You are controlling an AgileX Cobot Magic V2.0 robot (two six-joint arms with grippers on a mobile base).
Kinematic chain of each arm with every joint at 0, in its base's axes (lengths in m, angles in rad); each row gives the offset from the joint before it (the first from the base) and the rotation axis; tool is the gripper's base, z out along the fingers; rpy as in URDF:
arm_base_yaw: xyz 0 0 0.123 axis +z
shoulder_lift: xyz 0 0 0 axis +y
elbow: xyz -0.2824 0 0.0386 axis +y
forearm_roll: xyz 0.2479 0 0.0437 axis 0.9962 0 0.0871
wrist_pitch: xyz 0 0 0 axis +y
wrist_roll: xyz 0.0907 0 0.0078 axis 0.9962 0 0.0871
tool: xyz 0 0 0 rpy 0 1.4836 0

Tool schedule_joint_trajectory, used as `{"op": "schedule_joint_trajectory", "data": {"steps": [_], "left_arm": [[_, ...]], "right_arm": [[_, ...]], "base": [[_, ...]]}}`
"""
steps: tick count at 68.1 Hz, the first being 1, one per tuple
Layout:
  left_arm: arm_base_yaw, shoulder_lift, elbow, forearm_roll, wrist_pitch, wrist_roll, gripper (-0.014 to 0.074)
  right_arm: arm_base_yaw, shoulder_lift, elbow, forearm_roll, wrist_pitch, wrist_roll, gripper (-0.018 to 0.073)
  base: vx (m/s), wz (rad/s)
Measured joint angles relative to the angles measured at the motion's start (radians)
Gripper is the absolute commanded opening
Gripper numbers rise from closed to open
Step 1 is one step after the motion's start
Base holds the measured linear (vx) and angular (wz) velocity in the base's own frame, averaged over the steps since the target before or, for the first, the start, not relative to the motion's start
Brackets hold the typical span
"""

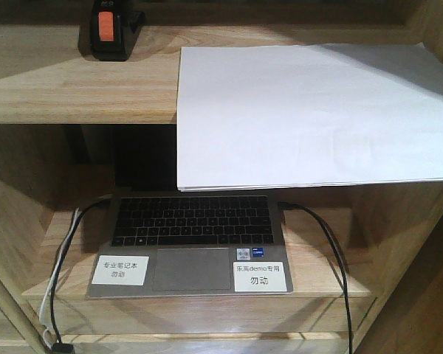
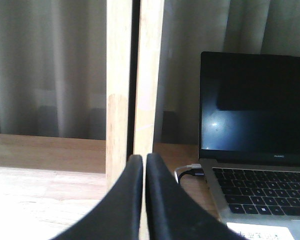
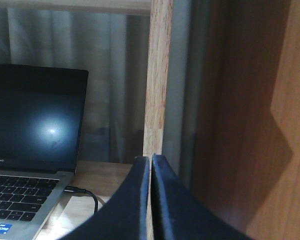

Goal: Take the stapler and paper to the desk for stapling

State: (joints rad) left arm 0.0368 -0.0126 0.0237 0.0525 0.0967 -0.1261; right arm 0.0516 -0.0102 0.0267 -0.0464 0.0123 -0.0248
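We are looking at a light wooden shelf unit [image 1: 74, 88], its upper board catching bright light while the recess below is lying in shadow. Behind its upright posts [image 2: 119, 90] grey curtains [image 2: 45, 65] are hanging, and a darker brown wooden panel [image 3: 250, 100] is closing the right side.

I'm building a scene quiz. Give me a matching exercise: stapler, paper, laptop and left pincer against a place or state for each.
Things:
1. stapler
2. paper
3. laptop
4. left pincer

Places or states:
A. shut, holding nothing
B. on the lower shelf, lid open
C. on the upper shelf, overhanging its front edge
D. on the upper shelf, back left

Pairs: 1-D, 2-C, 3-B, 4-A
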Motion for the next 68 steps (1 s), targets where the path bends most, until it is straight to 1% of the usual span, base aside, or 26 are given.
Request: {"op": "schedule_joint_trajectory", "data": {"steps": [68], "left_arm": [[0.0, 0.0, 0.0, 0.0, 0.0, 0.0, -0.0006]], "right_arm": [[0.0, 0.0, 0.0, 0.0, 0.0, 0.0, -0.001]], "base": [[0.0, 0.0]]}}
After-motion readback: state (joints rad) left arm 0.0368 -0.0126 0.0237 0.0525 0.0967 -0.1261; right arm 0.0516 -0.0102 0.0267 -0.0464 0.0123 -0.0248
